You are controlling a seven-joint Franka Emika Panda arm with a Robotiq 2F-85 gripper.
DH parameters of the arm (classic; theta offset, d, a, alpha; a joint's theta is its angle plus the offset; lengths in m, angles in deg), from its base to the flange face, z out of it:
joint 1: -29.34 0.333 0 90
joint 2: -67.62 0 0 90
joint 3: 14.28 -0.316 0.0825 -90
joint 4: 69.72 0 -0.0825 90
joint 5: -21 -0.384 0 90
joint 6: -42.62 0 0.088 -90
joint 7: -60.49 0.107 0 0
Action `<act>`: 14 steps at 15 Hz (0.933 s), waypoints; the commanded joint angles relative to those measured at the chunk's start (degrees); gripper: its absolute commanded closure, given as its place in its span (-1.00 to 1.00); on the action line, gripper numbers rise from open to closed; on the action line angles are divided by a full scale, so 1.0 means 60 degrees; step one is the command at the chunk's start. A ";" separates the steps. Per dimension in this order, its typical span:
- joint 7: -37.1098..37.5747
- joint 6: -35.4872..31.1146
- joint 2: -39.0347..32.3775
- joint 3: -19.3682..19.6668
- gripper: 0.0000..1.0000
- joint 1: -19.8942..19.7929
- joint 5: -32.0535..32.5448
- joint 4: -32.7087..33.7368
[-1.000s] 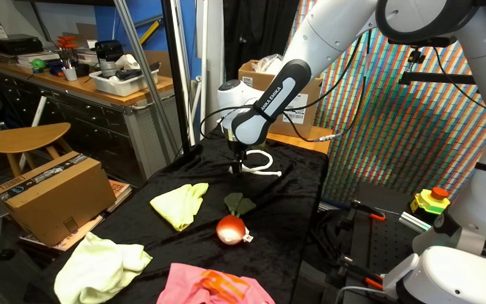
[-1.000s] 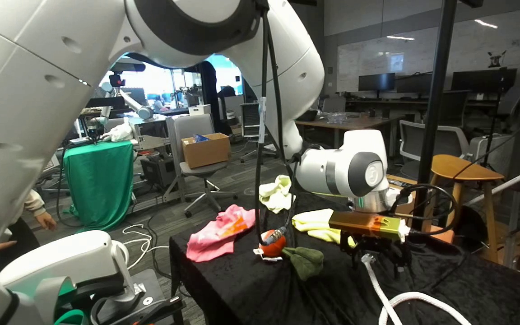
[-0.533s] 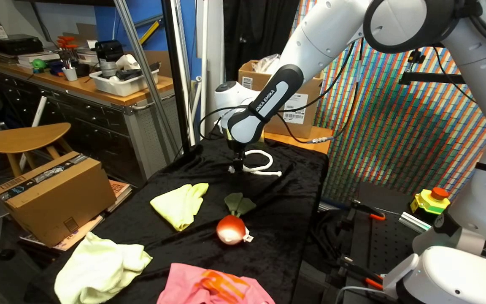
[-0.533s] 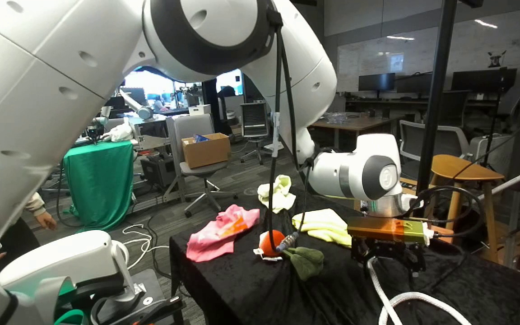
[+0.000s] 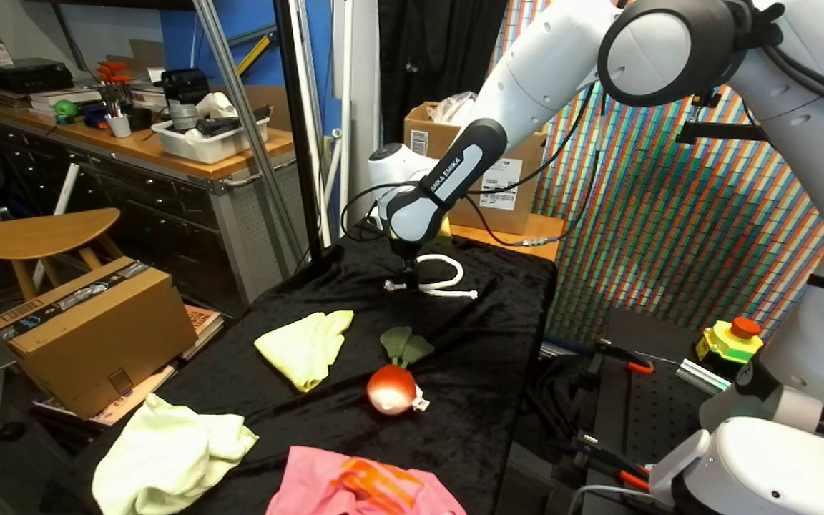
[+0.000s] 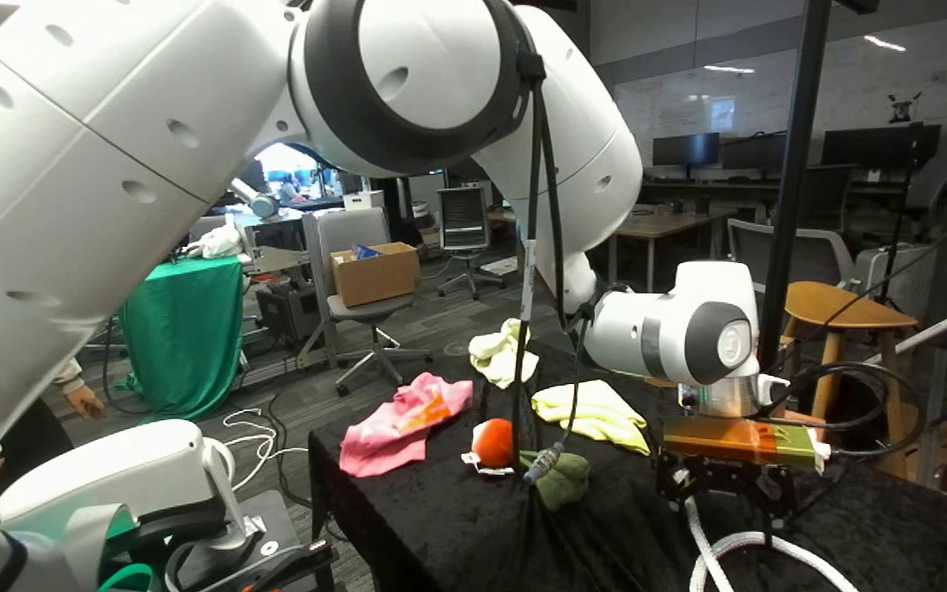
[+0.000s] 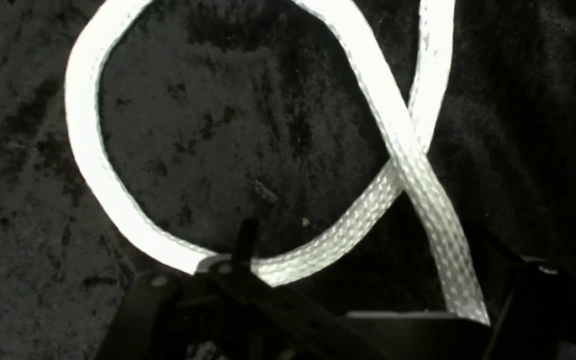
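Note:
My gripper [image 7: 374, 247] stands open over a white braided rope [image 7: 82, 110] on the black-covered table. In the wrist view the jaws are wide apart, and one finger [image 7: 246, 237] overlaps the lower curve of the rope's loop. Another stretch of rope runs down between the fingers, beyond the crossing, until the gripper body hides it. Nothing is gripped. Whether a finger touches the rope or the cloth, I cannot tell. In both exterior views the gripper [image 5: 410, 275] hangs low, pointing down, beside the rope loop [image 5: 458, 275]; its camera housing [image 6: 741, 442] sits above the fingers.
A red-and-white plush vegetable with green leaves [image 5: 392, 390] lies nearer the table's middle. Around it are a yellow cloth [image 5: 305, 349], a pale cloth [image 5: 169, 454] and a pink cloth [image 5: 365, 486]. A cardboard box [image 5: 498, 179] stands behind the table; hanging cables [image 6: 560, 329] follow the arm.
The gripper has shifted rightward and slightly down in an exterior view, with the arm's elbow lowering. It stays open throughout. The rope and the other objects keep their places.

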 commanded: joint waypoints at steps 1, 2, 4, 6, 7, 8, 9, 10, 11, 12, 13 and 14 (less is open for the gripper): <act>-0.0511 0.0191 -0.0298 -0.0286 -1.00 -0.0255 -0.0149 0.0565; -0.0573 0.0186 -0.0306 -0.0329 -1.00 -0.0275 -0.0151 0.0590; -0.0630 0.0169 -0.0283 -0.0366 -0.73 -0.0260 -0.0117 0.0603; -0.0655 0.0147 -0.0233 -0.0400 -0.61 -0.0255 -0.0125 0.0603; -0.0679 0.0144 -0.0203 -0.0443 -0.62 -0.0278 -0.0163 0.0603; -0.0672 0.0129 -0.0186 -0.0448 -0.30 -0.0275 -0.0163 0.0617; -0.0673 0.0131 -0.0177 -0.0464 -0.14 -0.0283 -0.0180 0.0635; -0.0661 0.0127 -0.0163 -0.0495 0.02 -0.0309 -0.0234 0.0642; -0.0648 0.0082 -0.0121 -0.0522 0.17 -0.0341 -0.0292 0.0617; -0.0663 0.0074 -0.0105 -0.0528 0.34 -0.0350 -0.0312 0.0617; -0.0655 0.0080 -0.0101 -0.0528 0.48 -0.0358 -0.0328 0.0623; -0.0623 0.0091 -0.0099 -0.0519 0.65 -0.0357 -0.0339 0.0628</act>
